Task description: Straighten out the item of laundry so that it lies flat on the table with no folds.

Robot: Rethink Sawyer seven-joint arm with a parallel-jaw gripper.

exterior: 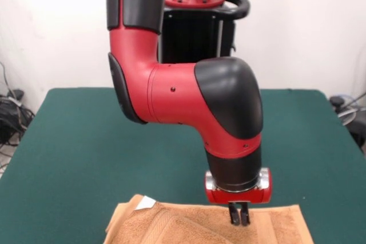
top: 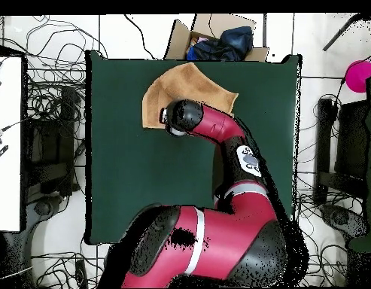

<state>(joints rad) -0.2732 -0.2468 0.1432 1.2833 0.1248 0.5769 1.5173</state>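
A white wall stands behind a dark green worktop (exterior: 86, 141) in the front view. The red and black arm (exterior: 194, 101) fills the middle of the picture and bends down toward 6 o'clock. Its tool (exterior: 239, 214) hangs at about 5 o'clock, with two dark fingers (exterior: 234, 214) standing close together, their tips touching the towel (exterior: 263, 224) or just above it; whether cloth is pinched between them cannot be told. The orange-tan towel lies along the bottom edge, cut off by it. Its left part is folded over, making slanted ridges and a doubled corner at 7 o'clock. A small white tag (exterior: 145, 202) sits at that corner's top. Cables (exterior: 11, 112) lie off the worktop at 9 o'clock.

From overhead, the green worktop (top: 128, 150) takes up the centre, with a pale floor strewn with cables (top: 53, 113) around it. The towel (top: 207, 90) lies at 12 o'clock, close to the worktop's upper edge, skewed, with uneven outlines and one pointed corner toward 1 o'clock. The arm (top: 218, 135) reaches up from 6 o'clock, and its end covers the towel's lower middle and right part; the tool itself is hidden beneath. A cardboard box (top: 211, 34) holding dark blue cloth sits just beyond the upper edge. A pink round thing (top: 360, 75) shows at 2 o'clock.
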